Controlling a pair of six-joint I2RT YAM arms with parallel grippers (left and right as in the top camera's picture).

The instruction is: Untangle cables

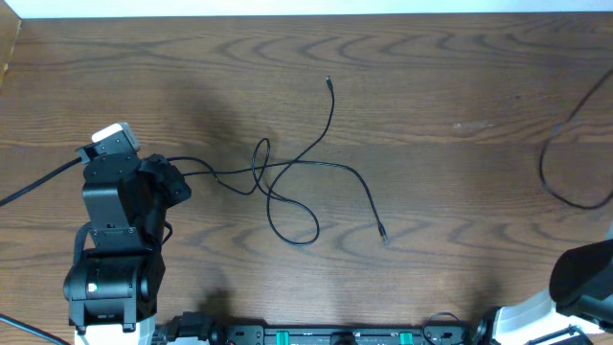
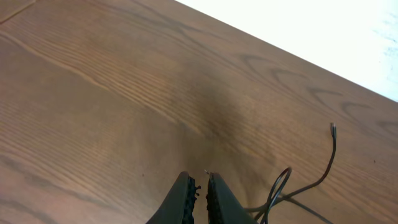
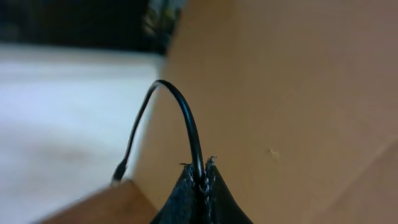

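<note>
Left side: your left arm (image 1: 110, 259) sits at the near-left of the table (image 1: 460, 57). The left gripper (image 1: 180, 184) points toward the middle. On the left wrist cam, the left gripper (image 2: 200, 180) has its fingers (image 2: 183, 199) pressed nearly together, only a sliver between them, hovering over bare wood.

Centre: the looped cable (image 1: 266, 182) lies flat mid-table. It's thin and black and crosses itself several times just right of your left gripper. One strand runs left right up to the gripper. It isn't pinched, only lying on the table below the tips. One plug end (image 1: 329, 80) points to the far side, and the other plug end (image 1: 383, 236) lies nearer you, right of the tangle. A lower loop hangs toward the near edge. The left wrist cam catches the same looped cable (image 2: 272, 194) at bottom right, with its far plug end (image 2: 333, 127) lying free on the wood.

Right side: the edge cable (image 1: 542, 171), also black, curves in from the right border and back out. It lies well apart from the tangle. Your right arm (image 1: 584, 273) is at the near-right corner, with its fingertips out of the overhead view.

Right wrist cam: the right gripper (image 3: 204, 168) is clamped tight on a held cable (image 3: 186, 121). This one is black too, and it arcs up and left from the tips, then drops to a small plug (image 3: 118, 173). You can't tell from these views whether it's the same run as the edge cable.
</note>
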